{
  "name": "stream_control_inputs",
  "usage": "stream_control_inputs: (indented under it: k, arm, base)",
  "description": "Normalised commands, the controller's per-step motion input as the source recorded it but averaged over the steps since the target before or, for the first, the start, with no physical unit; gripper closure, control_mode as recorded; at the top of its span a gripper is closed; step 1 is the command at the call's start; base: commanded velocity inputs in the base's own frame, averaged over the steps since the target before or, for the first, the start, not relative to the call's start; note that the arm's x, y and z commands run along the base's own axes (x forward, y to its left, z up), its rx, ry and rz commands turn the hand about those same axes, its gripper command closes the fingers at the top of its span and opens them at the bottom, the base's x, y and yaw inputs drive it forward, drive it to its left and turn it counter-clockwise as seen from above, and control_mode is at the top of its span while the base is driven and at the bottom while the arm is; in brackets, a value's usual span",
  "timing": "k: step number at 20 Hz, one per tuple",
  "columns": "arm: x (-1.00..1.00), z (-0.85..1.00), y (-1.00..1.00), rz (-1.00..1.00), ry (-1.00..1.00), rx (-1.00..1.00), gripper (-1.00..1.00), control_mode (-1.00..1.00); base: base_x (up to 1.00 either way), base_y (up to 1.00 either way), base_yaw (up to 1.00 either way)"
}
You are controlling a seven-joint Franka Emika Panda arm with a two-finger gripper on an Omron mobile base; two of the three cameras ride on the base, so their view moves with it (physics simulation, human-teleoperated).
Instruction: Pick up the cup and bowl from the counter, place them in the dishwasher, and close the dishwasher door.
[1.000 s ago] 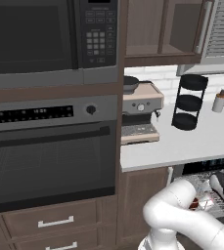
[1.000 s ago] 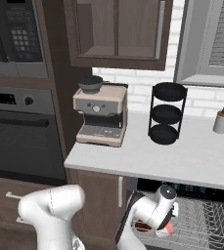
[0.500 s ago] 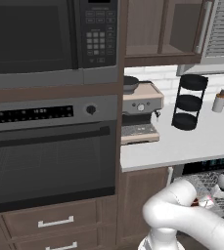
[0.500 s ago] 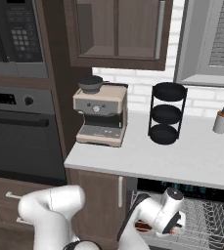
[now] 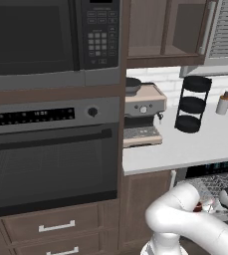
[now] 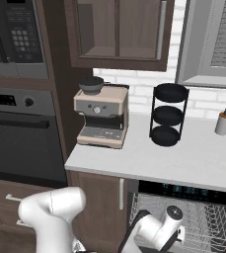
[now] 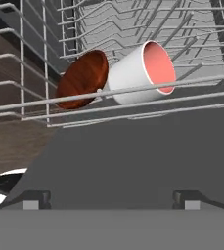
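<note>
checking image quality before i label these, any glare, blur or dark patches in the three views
Hand view: sharp, evenly lit; the cup and bowl read clearly in the wire rack, with a soft sheen inside the bowl. Left base view: no blur, but the oven glass is very dark. Right base view: flat light, faint shadows on the counter, no glare.

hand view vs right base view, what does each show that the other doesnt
Hand view alone: the bowl and the cup lying on their sides in the rack, touching, and the dark door below them, with the open pincer tips apart at the bottom.
Right base view alone: the counter with a coffee machine, a black tiered stand and a bottle.
Both: the dishwasher's wire rack.
</note>
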Motion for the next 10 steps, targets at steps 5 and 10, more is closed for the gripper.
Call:
stream_control_inputs:
  k: [5, 10]
  arm:
    - [0.51, -0.26, 0.0, 0.0, -0.05, -0.04, -1.0, -1.0]
    - [0.45, -0.5, 0.0, 0.0, -0.01, -0.04, -1.0, -1.0]
  base:
    - [0.0, 0.0, 0.0]
    - [0.0, 0.0, 0.0]
